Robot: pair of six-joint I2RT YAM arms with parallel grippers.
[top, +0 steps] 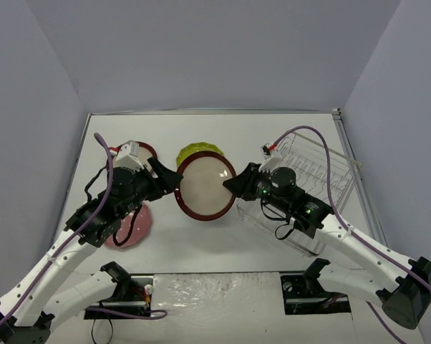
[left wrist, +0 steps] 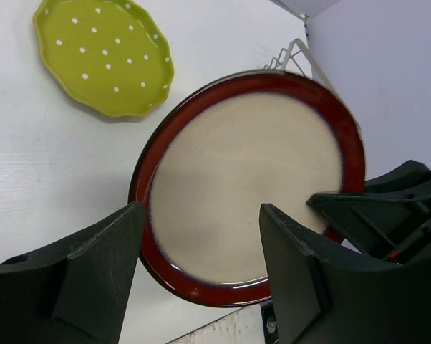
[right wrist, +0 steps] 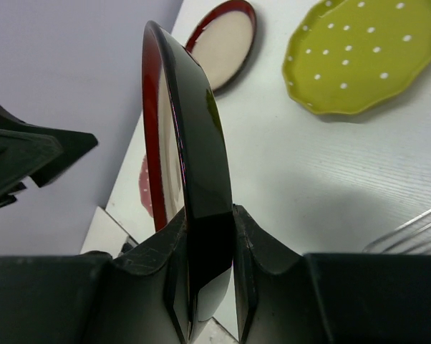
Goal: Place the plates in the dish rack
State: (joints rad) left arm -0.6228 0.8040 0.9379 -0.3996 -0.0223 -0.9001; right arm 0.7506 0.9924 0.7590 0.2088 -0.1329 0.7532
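Observation:
A dark-red-rimmed plate (top: 205, 188) with a beige centre hangs tilted above the middle of the table. My right gripper (top: 235, 186) is shut on its right rim; the right wrist view shows the plate edge-on (right wrist: 194, 143) pinched between the fingers (right wrist: 208, 222). At the plate's left rim my left gripper (top: 169, 179) is open. Its fingers (left wrist: 201, 211) stand wide apart with the plate (left wrist: 251, 179) beyond them, not gripped. The silver wire dish rack (top: 317, 179) stands at the right, behind the right arm.
On the table lie a yellow-green dotted plate (top: 199, 152) behind the held one, a second red-rimmed plate (top: 140, 152) at the back left, and a pink plate (top: 133, 228) partly under the left arm. Purple cables loop over both arms.

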